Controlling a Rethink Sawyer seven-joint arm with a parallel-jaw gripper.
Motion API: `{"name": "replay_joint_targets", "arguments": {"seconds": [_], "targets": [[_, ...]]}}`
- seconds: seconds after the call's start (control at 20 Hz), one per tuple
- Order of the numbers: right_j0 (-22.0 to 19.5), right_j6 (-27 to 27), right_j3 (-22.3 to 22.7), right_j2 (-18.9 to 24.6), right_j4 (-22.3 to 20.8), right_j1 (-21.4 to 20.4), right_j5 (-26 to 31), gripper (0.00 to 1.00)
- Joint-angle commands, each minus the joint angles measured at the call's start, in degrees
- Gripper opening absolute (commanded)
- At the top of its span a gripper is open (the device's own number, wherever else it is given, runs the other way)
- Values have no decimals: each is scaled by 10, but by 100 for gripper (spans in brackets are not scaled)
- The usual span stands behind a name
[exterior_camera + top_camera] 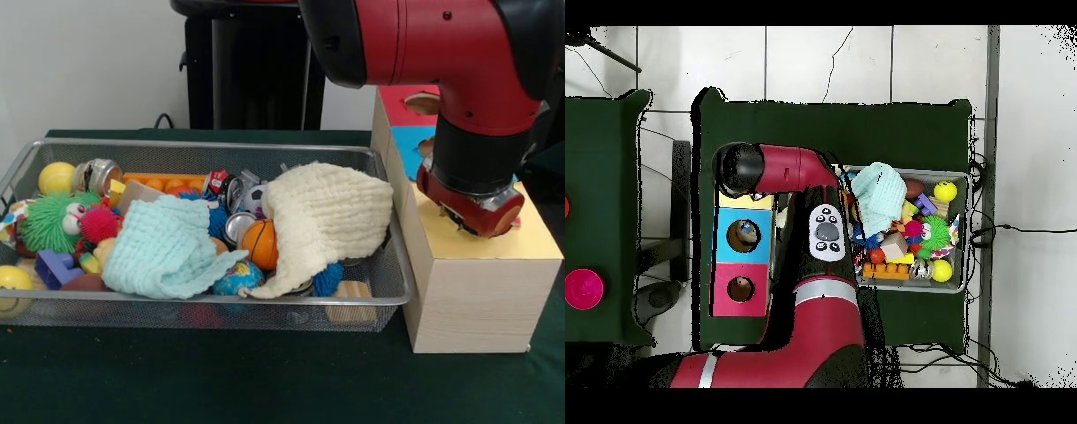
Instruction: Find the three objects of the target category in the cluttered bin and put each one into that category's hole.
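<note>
Hovering over yellow-topped box (494, 243), red arm (459, 44) has wrist end low above box top; jaws hidden under wrist housing, cannot tell apart or together, nor whether cloth held. Hole itself covered by arm in both views. Step judged: drop-off at hole, or just after. Wire bin (106, 148) sits mid-table, touching box side, packed with toys. One polka-dot cloth (11, 221) peeks at bin end farthest from box. Next move calls for lifting clear, crossing bin, digging under mint cloth (163, 252) and cream cloth (331, 221).
</note>
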Motion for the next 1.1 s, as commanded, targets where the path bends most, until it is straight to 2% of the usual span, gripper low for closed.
{"name": "replay_joint_targets", "arguments": {"seconds": [0.05,0.35,0.6,1.1], "targets": [[-85,-114,15,-10,-80,-13,-18,0],[-55,-41,34,3,-56,-25,-20,0],[-27,-9,3,2,-42,-23,13,0],[47,80,-63,-29,-21,-9,58,0]]}}
